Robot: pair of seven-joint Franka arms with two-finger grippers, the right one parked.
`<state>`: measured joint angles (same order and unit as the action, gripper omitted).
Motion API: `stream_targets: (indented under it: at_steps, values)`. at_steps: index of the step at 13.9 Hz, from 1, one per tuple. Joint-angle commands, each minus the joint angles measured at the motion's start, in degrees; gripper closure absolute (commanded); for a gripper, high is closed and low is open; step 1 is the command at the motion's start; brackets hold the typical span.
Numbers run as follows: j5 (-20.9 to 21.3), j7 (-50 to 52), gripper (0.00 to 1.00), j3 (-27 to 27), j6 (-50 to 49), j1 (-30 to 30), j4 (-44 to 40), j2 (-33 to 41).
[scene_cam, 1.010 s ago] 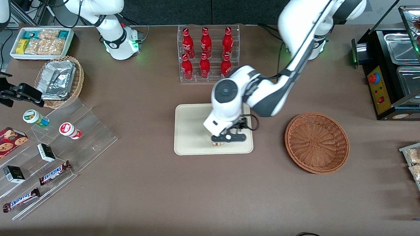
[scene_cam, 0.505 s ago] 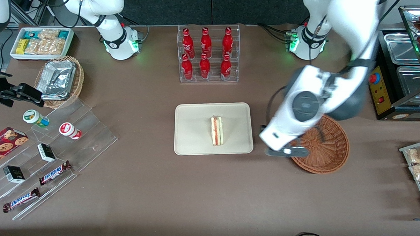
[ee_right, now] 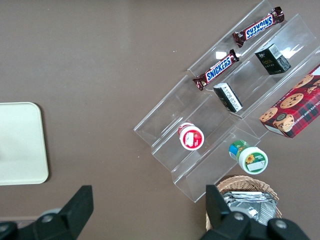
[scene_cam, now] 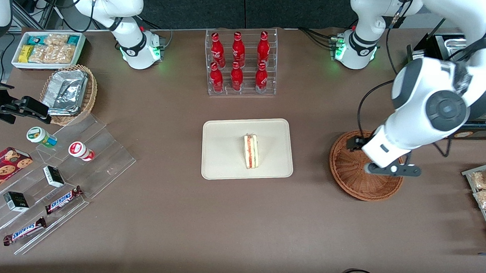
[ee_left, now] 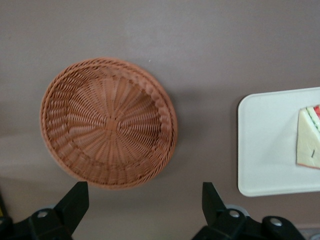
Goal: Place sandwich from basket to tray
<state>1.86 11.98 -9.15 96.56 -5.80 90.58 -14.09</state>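
Sandwich (scene_cam: 251,151) on tray (scene_cam: 222,152), lying on its side near middle of tray, filling edge facing up. My gripper (scene_cam: 392,170) above basket, over its rim toward working arm's end of tabletop; fingers (ee_left: 75,202) spread wide, holding nothing. Basket well apart from tray.

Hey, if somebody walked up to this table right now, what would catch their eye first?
Probably the sandwich, lying alone on the cream tray in the middle of the table. Next, the round wicker basket toward the working arm's end, with nothing in it and the open gripper hanging above it. The rack of red bottles, farther from the front camera than the tray, also stands out.
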Motion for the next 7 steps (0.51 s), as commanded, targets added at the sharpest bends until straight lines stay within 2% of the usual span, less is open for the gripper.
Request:
stream_targets:
  at_steps: [1,7]
  values:
    - [-1.3,-1.1,0.00,-0.4,-3.1,2.7,2.3,4.4]
    - [-3.0,-5.8,0.00,-0.3,-10.8,8.3,5.1,14.9]
